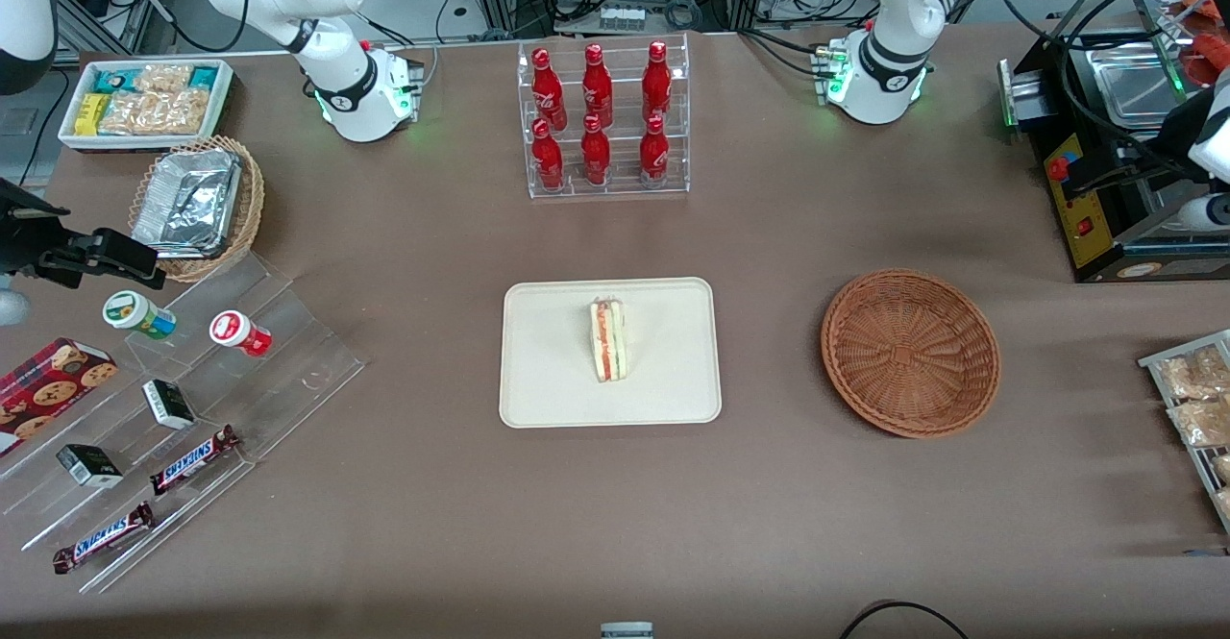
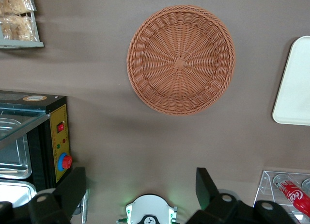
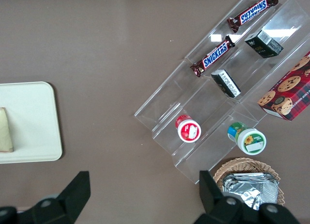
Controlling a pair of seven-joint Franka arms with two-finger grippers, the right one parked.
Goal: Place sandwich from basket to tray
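My tool (image 2: 140, 187) hangs high above the counter (image 1: 432, 524) with its fingers spread wide, holding nothing. The sandwich (image 1: 608, 339) lies on the tray (image 1: 548, 370), beside the basket (image 1: 910, 352).

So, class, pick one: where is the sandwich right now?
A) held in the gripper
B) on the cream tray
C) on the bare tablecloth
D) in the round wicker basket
B: the sandwich stands on the tray, the basket holds nothing, and the open gripper hangs above the table near the basket.
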